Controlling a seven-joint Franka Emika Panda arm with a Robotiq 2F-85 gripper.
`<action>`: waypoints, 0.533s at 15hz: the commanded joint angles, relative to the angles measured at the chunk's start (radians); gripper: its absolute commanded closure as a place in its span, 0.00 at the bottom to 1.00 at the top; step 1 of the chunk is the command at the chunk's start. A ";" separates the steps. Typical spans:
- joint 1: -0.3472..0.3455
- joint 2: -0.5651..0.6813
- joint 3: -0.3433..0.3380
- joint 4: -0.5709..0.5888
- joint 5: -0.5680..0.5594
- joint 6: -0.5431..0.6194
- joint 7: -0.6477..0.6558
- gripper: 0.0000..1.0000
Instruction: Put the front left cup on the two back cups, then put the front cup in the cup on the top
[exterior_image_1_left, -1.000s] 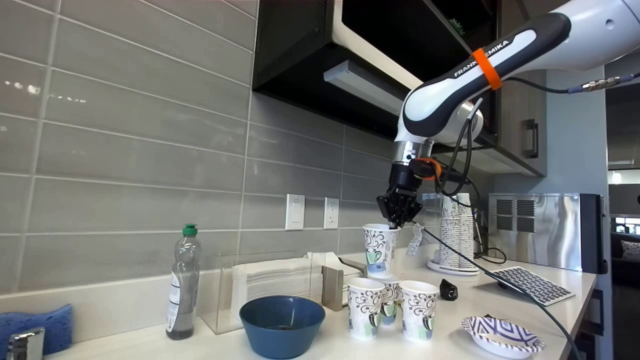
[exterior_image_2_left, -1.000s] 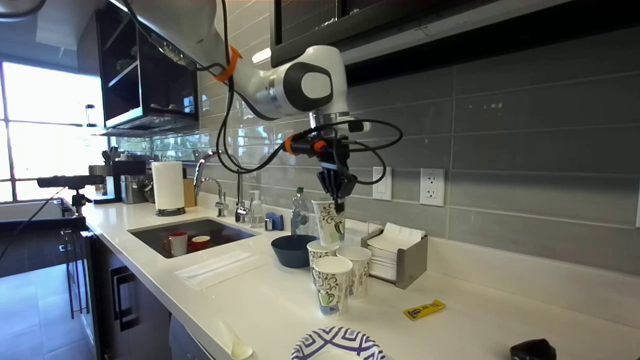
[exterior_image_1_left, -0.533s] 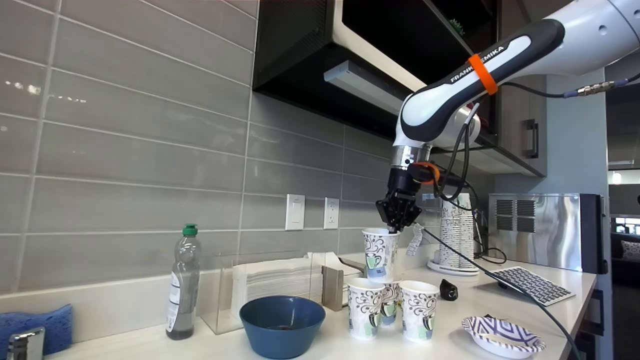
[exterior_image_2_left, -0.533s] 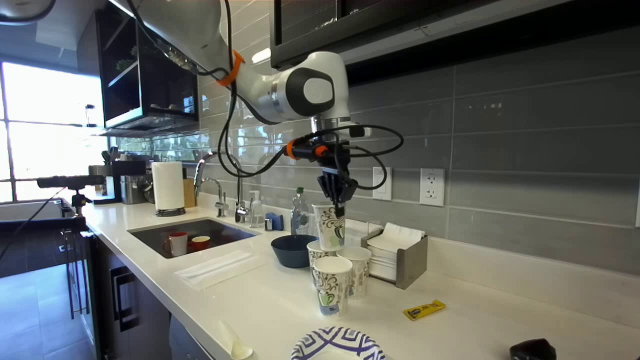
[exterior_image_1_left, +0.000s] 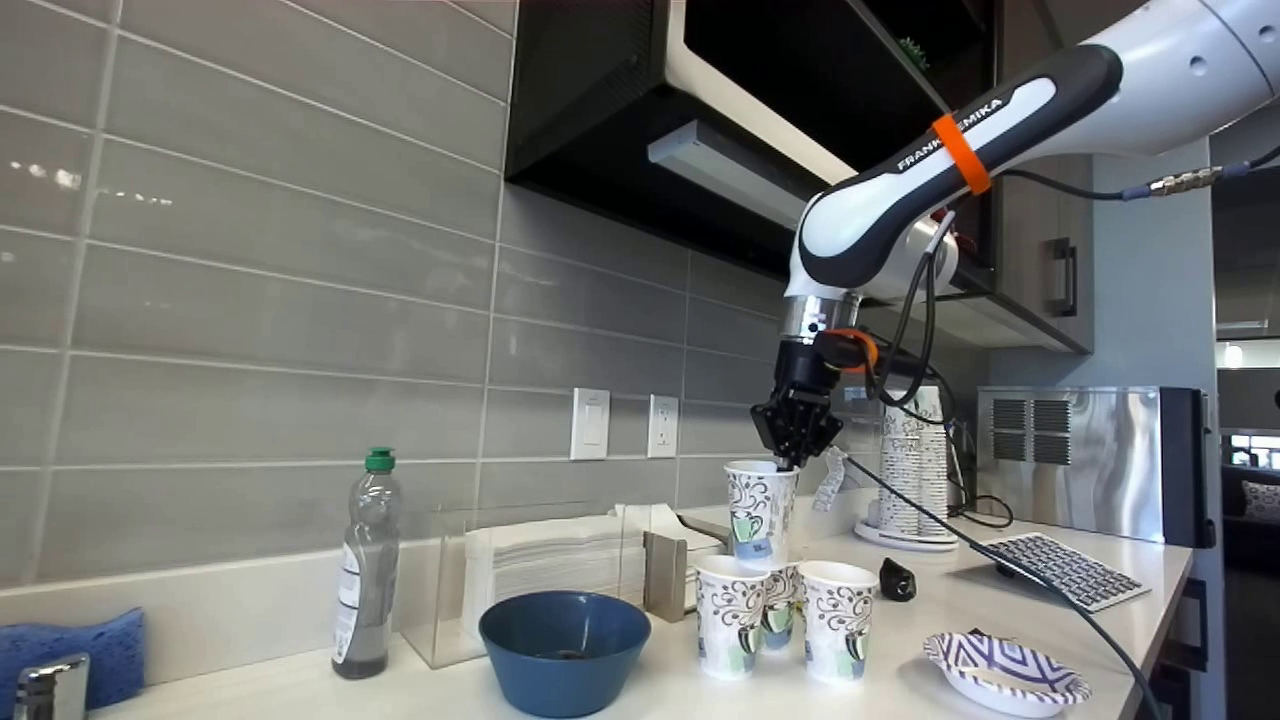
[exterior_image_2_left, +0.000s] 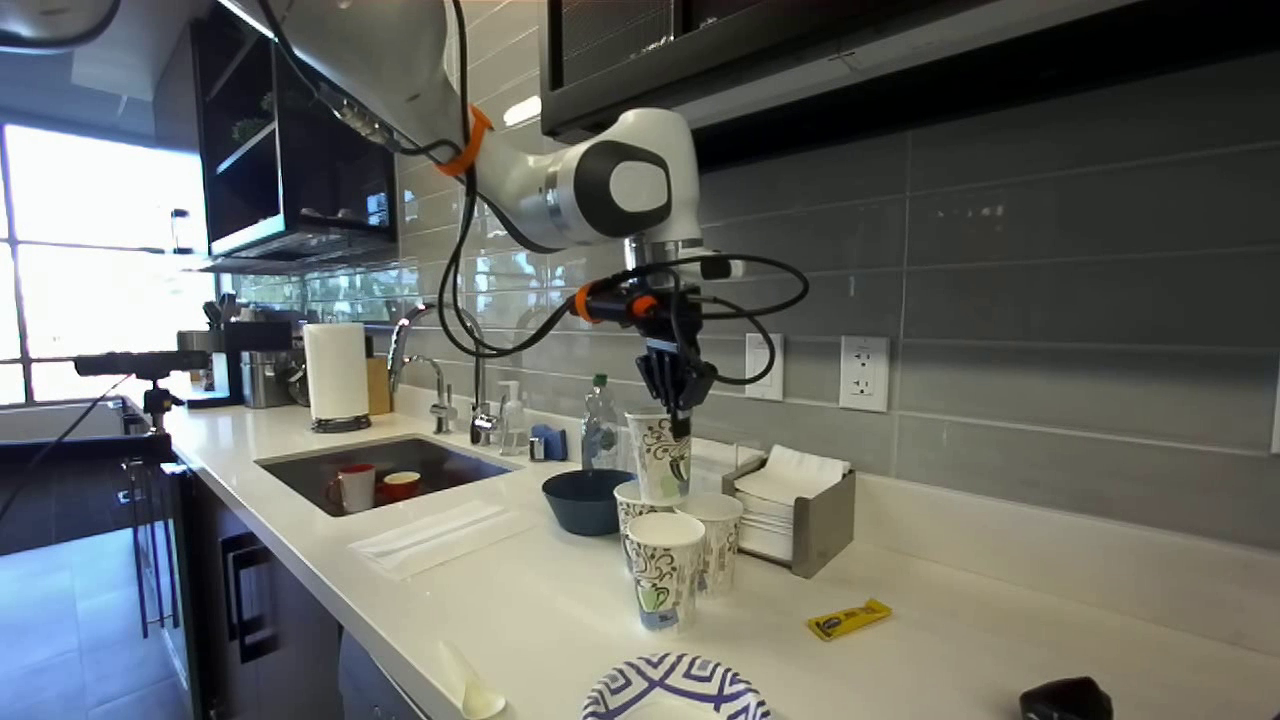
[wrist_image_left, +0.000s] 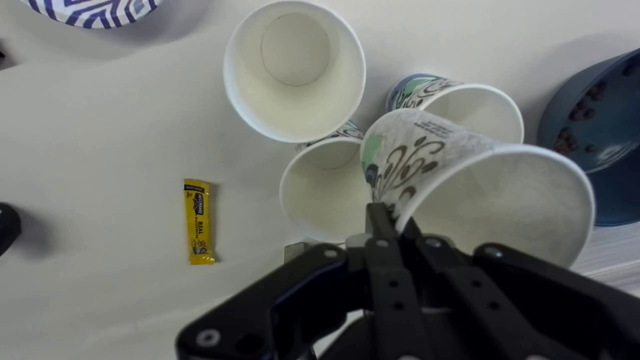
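The pincer (wrist_image_left: 394, 220) grasps the lifted cup (exterior_image_1_left: 760, 520), white with dark scrollwork, by its rim; in the wrist view the wall of the cup passes between the fingertips, one within the mouth, the other outside. In both exterior views the lifted cup is in the lower half of the frame, with the pincer at the right of its rim. Its mouth faces up, its narrower base down, and its long axis runs close to vertical. In the wrist view that axis slants: the base points to the upper left, the mouth to the lower right.

The base is at about the rim height of the bowl-side back cup (wrist_image_left: 477, 112) and the wall-side back cup (wrist_image_left: 327, 195), over the place between them; whether it touches either, I cannot tell. In the wrist view the wall-side back cup appears at the centre and the bowl-side back cup right of centre, partly hidden by the lifted cup. The front cup (wrist_image_left: 295, 55) is at the upper centre. These three stand upright on the bench (exterior_image_2_left: 540, 620), mouths up.

The blue bowl (exterior_image_1_left: 560, 685) is at the lower centre of an exterior view, left of the cups; the wrist view shows small brown bits (wrist_image_left: 581, 111) in it. A patterned dish (wrist_image_left: 100, 12) is cut off at the wrist view's upper left, and a yellow packet (wrist_image_left: 199, 225) lies at left, its length nearly up and down the frame.
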 joint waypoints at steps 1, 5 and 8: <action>-0.005 0.020 -0.006 0.032 0.029 -0.006 -0.027 0.64; -0.005 0.014 -0.010 0.033 0.023 -0.007 -0.022 0.36; -0.004 -0.010 -0.011 0.024 0.008 -0.010 0.003 0.16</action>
